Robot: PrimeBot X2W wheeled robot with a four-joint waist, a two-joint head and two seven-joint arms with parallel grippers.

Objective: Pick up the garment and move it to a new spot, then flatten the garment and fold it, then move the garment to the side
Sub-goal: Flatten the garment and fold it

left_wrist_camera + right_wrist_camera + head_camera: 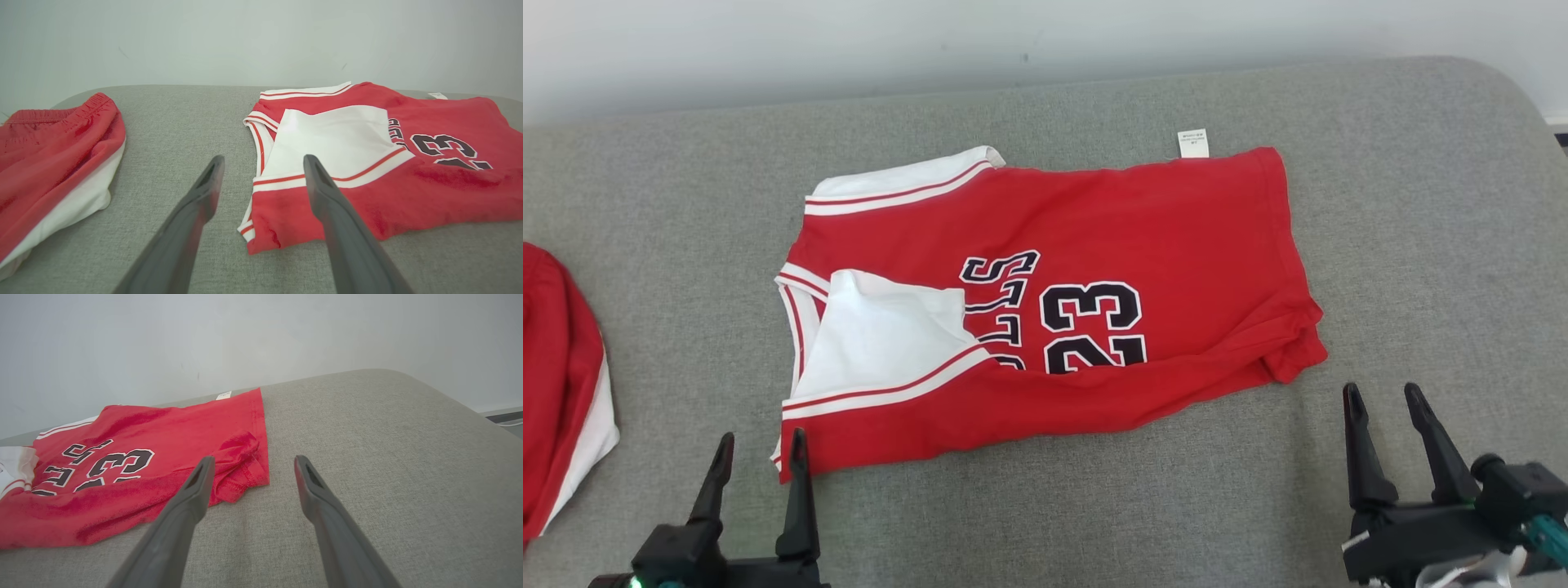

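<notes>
A red basketball jersey with white trim and a black "23" lies across the middle of the grey cushion, its near long edge folded over itself. Its collar end points left and its hem right, with a white label at the far edge. My left gripper stands open at the jersey's near left corner, nothing between its fingers. My right gripper is open just beyond the hem's near corner, apart from the cloth. The jersey shows to the right in the left wrist view, and the jersey lies to the left in the right wrist view.
A second red and white garment lies at the cushion's left edge, seen also as the garment in the left wrist view. The grey cushion has bare room on the right and along the front. A pale wall rises behind it.
</notes>
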